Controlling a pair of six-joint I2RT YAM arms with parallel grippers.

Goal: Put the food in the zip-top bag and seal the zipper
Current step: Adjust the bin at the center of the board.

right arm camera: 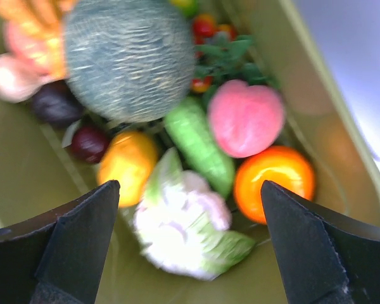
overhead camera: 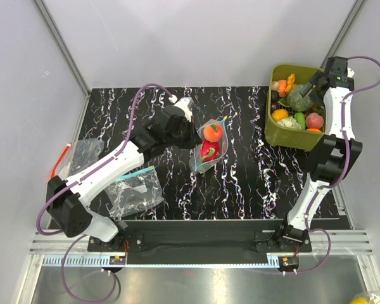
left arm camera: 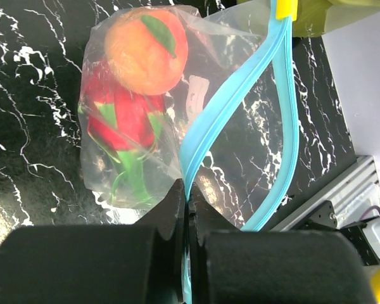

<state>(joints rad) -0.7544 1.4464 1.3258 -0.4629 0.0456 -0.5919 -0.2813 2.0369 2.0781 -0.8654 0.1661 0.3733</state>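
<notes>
The zip-top bag (overhead camera: 209, 147) (left arm camera: 133, 126) sits at mid-table, just right of the left gripper (overhead camera: 189, 128) (left arm camera: 187, 197). The gripper's fingers are clenched on one strip of the blue-green zipper (left arm camera: 231, 101), partway along it. The other strip stands apart from it, so the mouth gapes, and they meet at a yellow tab (left arm camera: 285, 7) at the top of the left wrist view. Inside the bag an orange toy fruit (left arm camera: 145, 47) (overhead camera: 213, 132) with a green leaf lies against a red and green toy (left arm camera: 123, 117) (overhead camera: 208, 151). Whether the bag rests on the table or is lifted, I cannot tell.

Bare surface lies to the right of the bag, between it and the olive-green tub (overhead camera: 272, 126) (right arm camera: 316, 76) at the upper right corner, and also below the bag toward the near edge. The right gripper (overhead camera: 307, 90) (right arm camera: 189, 190) hangs over the tub with its fingers spread wide and nothing between them. Below it lie a rough grey-green ball (right arm camera: 130, 57), a pink peach (right arm camera: 246, 117), an orange (right arm camera: 275, 180), a green cucumber (right arm camera: 199, 145) and a cauliflower (right arm camera: 183, 225), packed close together.

On the left side two flat clear bags lie apart. One (overhead camera: 82, 155) has an orange-red strip at the table's left edge, and the other (overhead camera: 136, 190) is near the left arm's base.

The table (overhead camera: 253, 183) is black with white veining and is shut in by pale walls, with a metal rail along the bottom.
</notes>
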